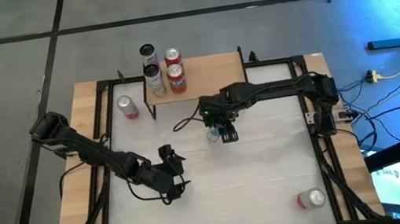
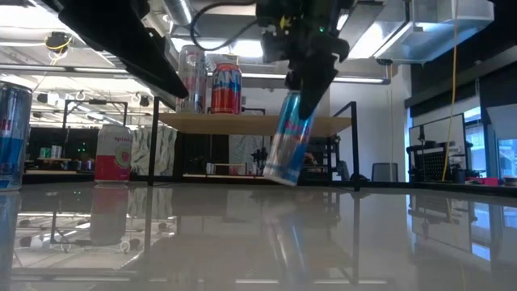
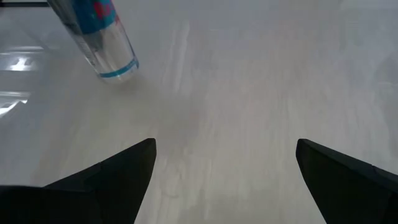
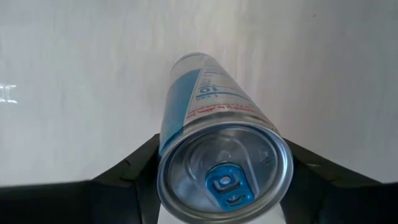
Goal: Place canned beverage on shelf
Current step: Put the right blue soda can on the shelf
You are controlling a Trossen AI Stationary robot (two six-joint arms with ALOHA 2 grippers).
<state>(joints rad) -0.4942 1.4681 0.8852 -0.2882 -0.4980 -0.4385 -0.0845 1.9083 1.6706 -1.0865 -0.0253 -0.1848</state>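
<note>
The shelf [image 1: 209, 69], a light wooden board on thin black legs, stands at the table's far middle with several cans on its left part [image 1: 174, 68]; it also shows in the low view [image 2: 250, 123]. My right gripper [image 1: 224, 130] is shut on a slim blue-and-silver can [image 2: 288, 141] in front of the shelf. The can's top with its blue tab faces the right wrist camera [image 4: 225, 182]. My left gripper [image 1: 169, 162] is open and empty over the table's middle left, with the can's lower end [image 3: 115, 62] ahead of it. My right gripper pinches the can's wall near its top end [image 4: 186, 140] between its two fingers [image 4: 134, 168], one on each side. The fingers come from above, slanting down. The can hangs tilted below them, its lower end [image 2: 280, 176] close above the table.
A pink can [image 1: 128, 107] stands on the table left of the shelf. A red can [image 1: 311, 199] stands near the table's near right corner. A blue can [image 2: 11, 133] shows at the low view's left edge. Black frame rails [image 1: 107, 126] run along the table's sides.
</note>
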